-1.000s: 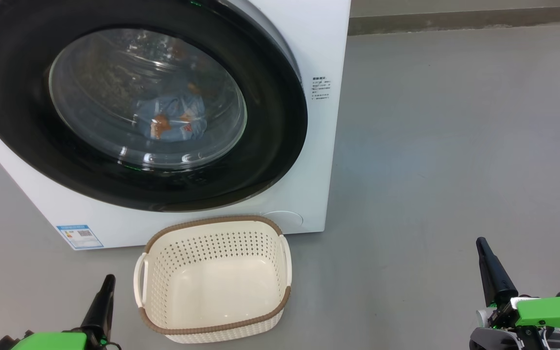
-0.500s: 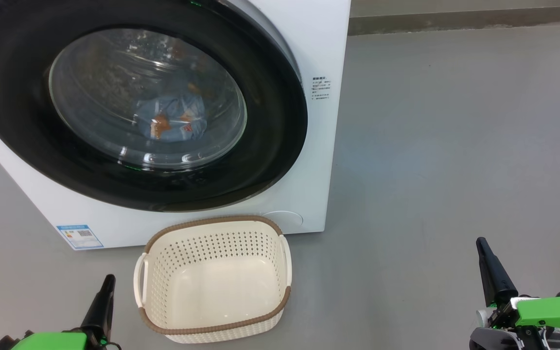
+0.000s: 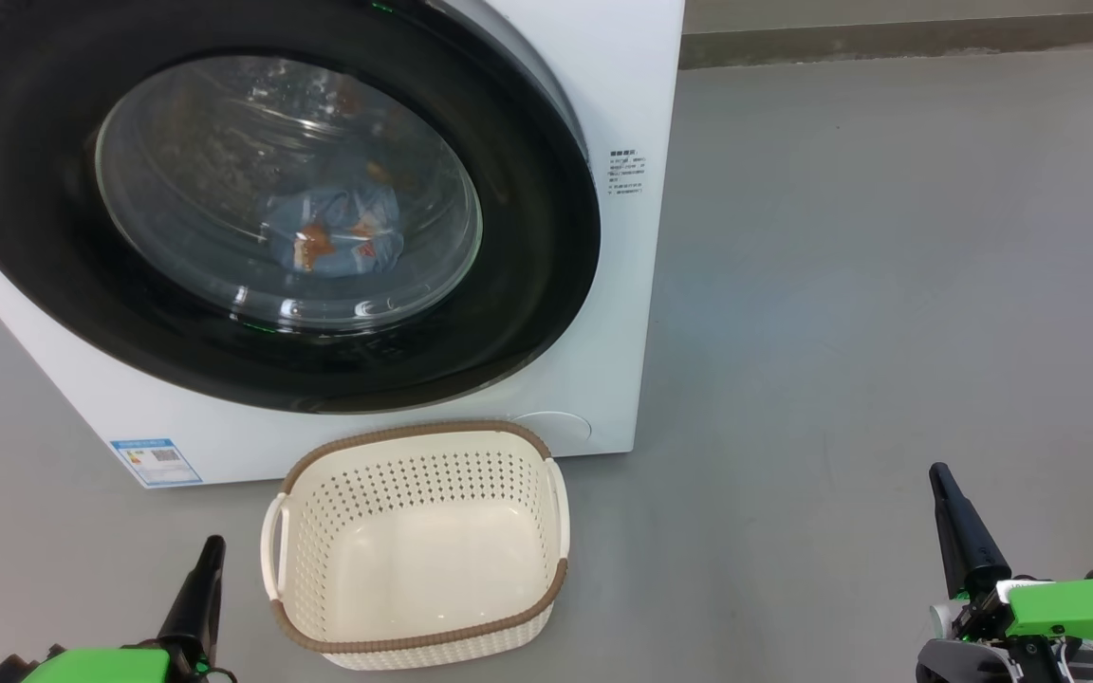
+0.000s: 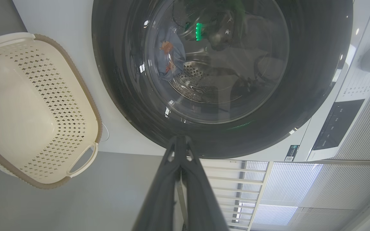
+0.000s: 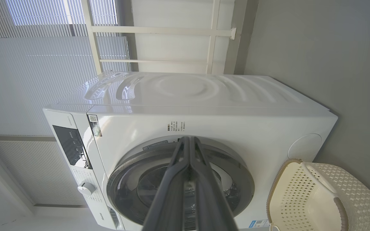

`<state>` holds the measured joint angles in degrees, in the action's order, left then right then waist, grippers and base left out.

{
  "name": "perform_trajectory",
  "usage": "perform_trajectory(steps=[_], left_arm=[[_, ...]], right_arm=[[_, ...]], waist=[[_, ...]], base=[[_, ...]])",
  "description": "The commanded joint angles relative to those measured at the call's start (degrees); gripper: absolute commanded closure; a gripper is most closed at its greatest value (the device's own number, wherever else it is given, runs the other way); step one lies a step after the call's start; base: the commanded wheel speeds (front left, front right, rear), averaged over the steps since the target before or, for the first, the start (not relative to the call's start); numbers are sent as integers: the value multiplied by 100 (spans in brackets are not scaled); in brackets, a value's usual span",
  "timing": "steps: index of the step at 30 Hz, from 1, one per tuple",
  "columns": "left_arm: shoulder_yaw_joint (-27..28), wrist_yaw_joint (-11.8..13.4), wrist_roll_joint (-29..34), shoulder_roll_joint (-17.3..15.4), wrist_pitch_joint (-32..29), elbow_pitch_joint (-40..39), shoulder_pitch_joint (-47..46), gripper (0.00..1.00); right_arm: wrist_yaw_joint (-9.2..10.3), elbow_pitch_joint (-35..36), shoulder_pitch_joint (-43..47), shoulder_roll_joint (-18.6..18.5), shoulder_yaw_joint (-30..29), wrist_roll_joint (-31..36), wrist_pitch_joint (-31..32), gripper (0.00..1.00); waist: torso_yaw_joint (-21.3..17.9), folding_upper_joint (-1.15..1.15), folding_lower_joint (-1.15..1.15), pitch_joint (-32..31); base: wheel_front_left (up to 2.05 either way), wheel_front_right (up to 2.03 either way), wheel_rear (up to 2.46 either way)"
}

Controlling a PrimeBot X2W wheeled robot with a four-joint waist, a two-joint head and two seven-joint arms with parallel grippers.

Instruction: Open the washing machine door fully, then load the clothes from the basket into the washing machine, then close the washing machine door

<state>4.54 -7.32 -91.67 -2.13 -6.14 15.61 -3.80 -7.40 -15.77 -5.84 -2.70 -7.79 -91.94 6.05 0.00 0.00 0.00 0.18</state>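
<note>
Grey floor (image 3: pixel 888 285), one washing machine (image 3: pixel 637 85), one basket (image 3: pixel 414 484)

**A:** How's the light?

**B:** Bright and even in the head view. The matt grey floor (image 3: pixel 888 285) carries only faint, soft-edged shadow.

**A:** Any glare?

**B:** Small white glints at six o'clock on the glass of the big round door with the glossy black rim (image 3: pixel 527 237).

**A:** And the wrist views?

**B:** In the right one, the white slatted window blinds (image 5: pixel 43 48) burn out at ten o'clock. Straight lines bow toward the edges. The right pincer (image 5: pixel 189 139), close to the lens, looks soft.
</note>
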Motion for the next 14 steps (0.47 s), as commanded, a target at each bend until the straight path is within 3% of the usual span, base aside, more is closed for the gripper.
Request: perform_trajectory(steps=[1,14], left_arm=[[197,-17,-50,-75,-35,-158,-238,100],[197,-17,-51,-75,-35,-158,-238,100]], right_arm=[[-9,175,-35,-18,128,-23,44,100],[-9,175,-35,-18,128,-23,44,100]], waist=[[0,0,0,0],[0,0,0,0]], base=[[0,0,0],[0,0,0]])
